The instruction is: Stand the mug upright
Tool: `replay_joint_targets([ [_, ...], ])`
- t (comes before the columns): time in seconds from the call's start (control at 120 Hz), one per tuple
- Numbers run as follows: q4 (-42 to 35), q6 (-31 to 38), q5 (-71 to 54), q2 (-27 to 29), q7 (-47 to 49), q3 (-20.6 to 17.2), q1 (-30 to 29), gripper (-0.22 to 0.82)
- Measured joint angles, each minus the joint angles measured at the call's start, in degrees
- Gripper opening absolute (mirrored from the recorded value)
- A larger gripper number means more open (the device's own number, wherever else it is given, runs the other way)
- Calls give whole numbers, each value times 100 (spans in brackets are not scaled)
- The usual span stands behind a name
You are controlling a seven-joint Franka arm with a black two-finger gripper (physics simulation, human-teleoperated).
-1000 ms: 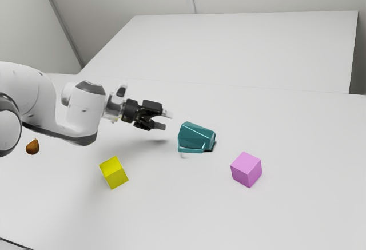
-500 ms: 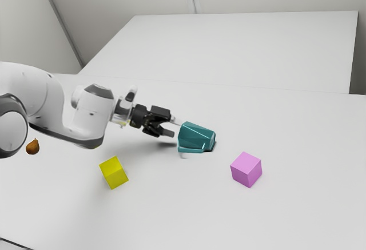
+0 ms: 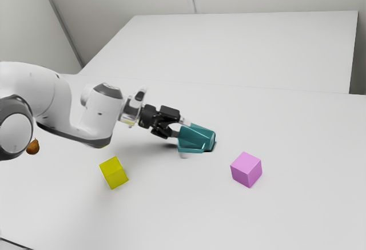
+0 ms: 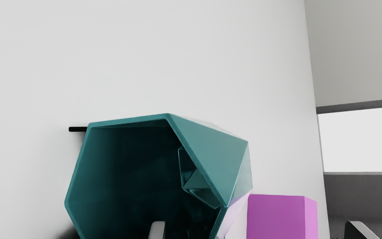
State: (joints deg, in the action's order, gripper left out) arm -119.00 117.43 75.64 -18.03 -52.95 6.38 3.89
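Fingers spread apart, teal faceted mug lying on its side, dark hollow mouth facing them

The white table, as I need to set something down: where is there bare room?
The table is bare between the yellow cube and the pink cube, and from the pink cube toward the exterior view's right. It is crowded at the mug, which lies on its side with the end effector at its mouth.
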Motion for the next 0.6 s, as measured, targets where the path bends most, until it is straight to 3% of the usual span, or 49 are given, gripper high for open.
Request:
replay_joint_targets([
  [0.4, 99, 30, 48, -125, 120, -31, 139, 57],
  [0.6, 126, 45, 55, -126, 146, -40, 155, 26],
])
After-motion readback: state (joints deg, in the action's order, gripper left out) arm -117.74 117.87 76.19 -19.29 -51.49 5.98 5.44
